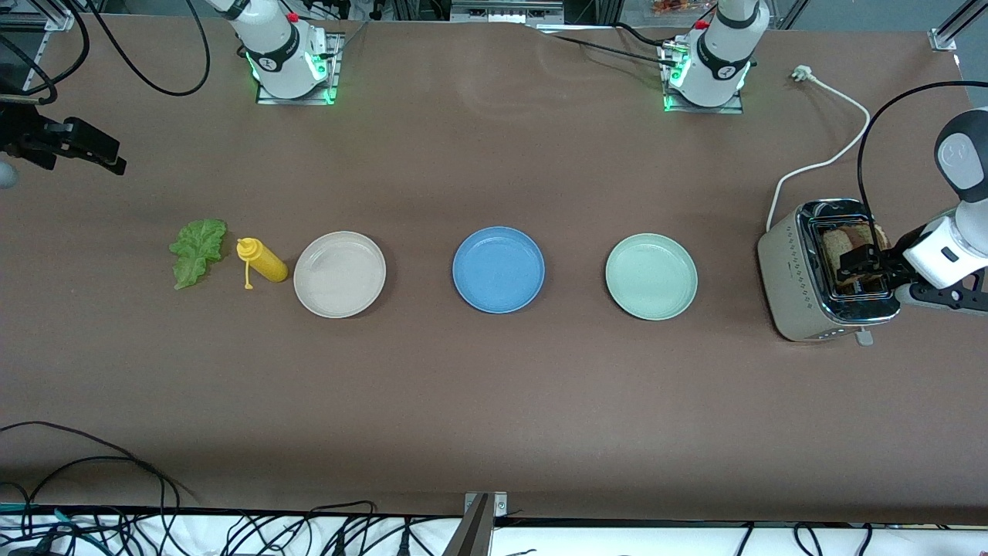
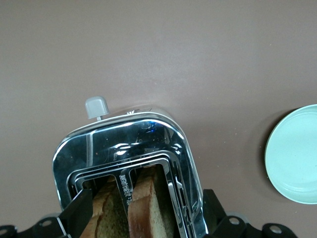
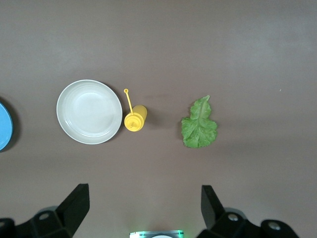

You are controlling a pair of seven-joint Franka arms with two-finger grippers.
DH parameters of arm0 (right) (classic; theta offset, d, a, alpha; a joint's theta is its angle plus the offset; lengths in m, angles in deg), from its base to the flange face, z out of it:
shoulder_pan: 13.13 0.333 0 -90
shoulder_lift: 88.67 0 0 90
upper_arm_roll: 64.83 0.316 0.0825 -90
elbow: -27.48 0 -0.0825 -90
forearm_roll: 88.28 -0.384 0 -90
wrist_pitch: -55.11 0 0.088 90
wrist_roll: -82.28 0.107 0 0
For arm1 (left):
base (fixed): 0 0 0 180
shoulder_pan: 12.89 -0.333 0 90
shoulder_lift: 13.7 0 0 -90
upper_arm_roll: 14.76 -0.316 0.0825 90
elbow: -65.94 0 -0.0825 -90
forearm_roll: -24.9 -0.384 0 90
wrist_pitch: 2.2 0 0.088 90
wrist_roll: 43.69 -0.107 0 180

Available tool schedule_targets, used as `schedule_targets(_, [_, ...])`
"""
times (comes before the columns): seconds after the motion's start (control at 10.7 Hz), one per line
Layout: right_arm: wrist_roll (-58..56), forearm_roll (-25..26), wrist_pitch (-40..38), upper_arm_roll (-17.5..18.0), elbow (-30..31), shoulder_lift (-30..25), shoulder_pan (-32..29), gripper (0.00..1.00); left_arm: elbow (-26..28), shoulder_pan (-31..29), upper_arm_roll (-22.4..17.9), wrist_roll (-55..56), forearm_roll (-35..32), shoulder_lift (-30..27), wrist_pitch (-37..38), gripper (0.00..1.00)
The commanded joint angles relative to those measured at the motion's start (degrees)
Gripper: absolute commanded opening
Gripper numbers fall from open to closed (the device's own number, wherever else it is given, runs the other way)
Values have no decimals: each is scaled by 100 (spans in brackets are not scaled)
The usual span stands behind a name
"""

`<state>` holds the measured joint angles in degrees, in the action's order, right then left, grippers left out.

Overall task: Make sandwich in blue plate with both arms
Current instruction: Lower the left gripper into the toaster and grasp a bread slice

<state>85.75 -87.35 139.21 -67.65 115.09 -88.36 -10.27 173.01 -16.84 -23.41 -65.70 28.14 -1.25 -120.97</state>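
beige plate [image 3: 89, 112], yellow bottle [image 3: 134, 119], lettuce leaf [image 3: 199, 125] in a row.

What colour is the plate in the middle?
The middle plate is plain blue, clearest in the front view.

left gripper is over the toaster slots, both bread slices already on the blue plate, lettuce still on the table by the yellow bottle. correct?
Not quite. The blue plate holds nothing; both bread slices sit in the toaster, as the left wrist view shows. The rest holds: left gripper over the slots, lettuce beside the yellow bottle.
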Motion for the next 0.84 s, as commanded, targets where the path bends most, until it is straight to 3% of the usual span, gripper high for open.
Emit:
schedule_targets(0.0, [-4,21,-78,-26,-95,14,-13,100,261,17,-145,-199,246,-94,-85,95])
schedule_targets(0.75, [31,47,-17,-43,-103,22,-22,100,534,52,-286,-15,467,-146,204,91])
